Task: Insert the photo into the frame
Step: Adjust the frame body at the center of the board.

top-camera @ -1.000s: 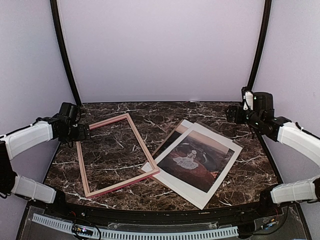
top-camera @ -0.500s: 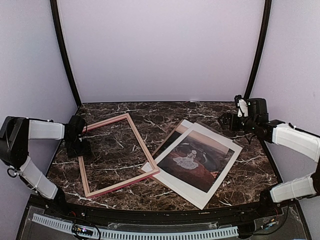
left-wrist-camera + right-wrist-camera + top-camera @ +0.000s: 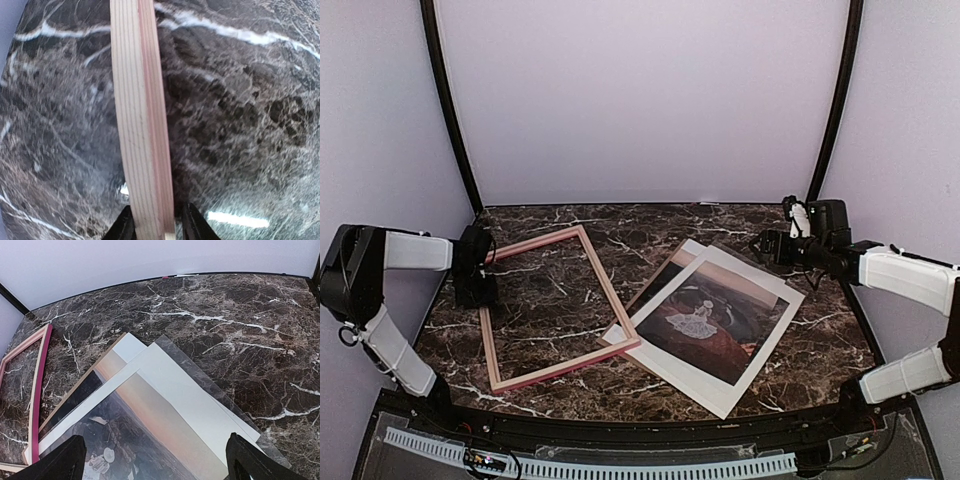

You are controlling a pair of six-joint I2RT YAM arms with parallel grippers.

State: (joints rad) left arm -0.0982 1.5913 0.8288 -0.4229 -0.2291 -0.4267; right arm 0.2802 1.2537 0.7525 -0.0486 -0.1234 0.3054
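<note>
frame [image 3: 141,125]: thin pink moulding, pale wood grain, lying flat on worktop [image 3: 740,225], long axis running near-to-far | left jaws: narrow, straddling frame's left rail crosswise; grip not confirmable | photo [image 3: 705,320]: lying face-up just right of frame | right jaws: standing wide, hovering beyond photo, farther from frame

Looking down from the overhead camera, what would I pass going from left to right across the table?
left claw → frame → photo → right arm. The right claw shares its left-right span with the photo, so it is left out of the order.
</note>
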